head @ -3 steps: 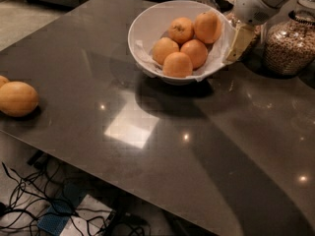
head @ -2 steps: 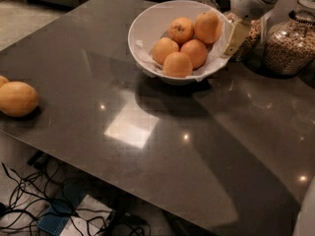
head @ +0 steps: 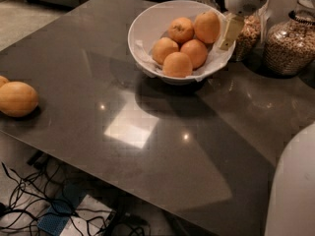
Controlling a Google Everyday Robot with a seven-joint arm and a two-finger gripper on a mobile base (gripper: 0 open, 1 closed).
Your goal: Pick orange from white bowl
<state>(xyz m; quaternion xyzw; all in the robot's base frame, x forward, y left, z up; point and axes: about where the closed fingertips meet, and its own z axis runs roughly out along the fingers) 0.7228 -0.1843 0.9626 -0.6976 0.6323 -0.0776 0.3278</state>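
The white bowl (head: 147, 28) with a crumpled paper lining stands at the back of the dark table and holds five oranges. The orange (head: 206, 26), smooth and the largest, lies at the bowl's far right. An orange with a dark stem dimple (head: 180, 29) lies left of it, and three more oranges lie in front. My gripper (head: 228, 32) reaches in from the top right. It hangs at the bowl's right rim, close beside the orange, with its cream tip pointing down.
Two glass jars of grain (head: 290, 45) (head: 247, 37) stand right of the bowl, behind the gripper. A paler oblong fruit (head: 17, 98) lies at the table's left edge. Cables (head: 44, 205) lie on the floor below. A white robot part (head: 295, 186) fills the bottom right.
My gripper has shifted slightly back and left along the bowl's right rim. The white robot part has come into view at the bottom right. The oranges have not moved.
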